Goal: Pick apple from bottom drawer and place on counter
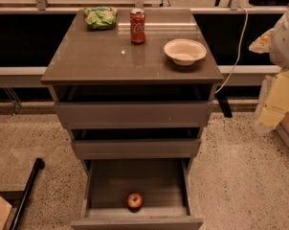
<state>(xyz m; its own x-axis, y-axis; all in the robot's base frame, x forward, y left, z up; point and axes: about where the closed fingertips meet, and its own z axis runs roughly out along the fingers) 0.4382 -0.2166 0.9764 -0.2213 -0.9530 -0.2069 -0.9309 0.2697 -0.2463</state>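
Note:
The apple (134,201), small and red, lies in the open bottom drawer (101,186) near its front wall, about at the middle. The drawer is pulled out toward me. The counter (96,56) is the glossy grey-brown top of the cabinet. My arm comes in at the right edge, and the gripper (274,104) is a pale yellowish shape beside the cabinet. It is far to the right of the apple and higher than it, and it touches nothing.
On the counter stand a red soda can (138,26), a green chip bag (100,17) at the back left and a white bowl (184,51) at the right. The two upper drawers (135,114) are slightly ajar. A black pole (28,186) lies on the floor at the left.

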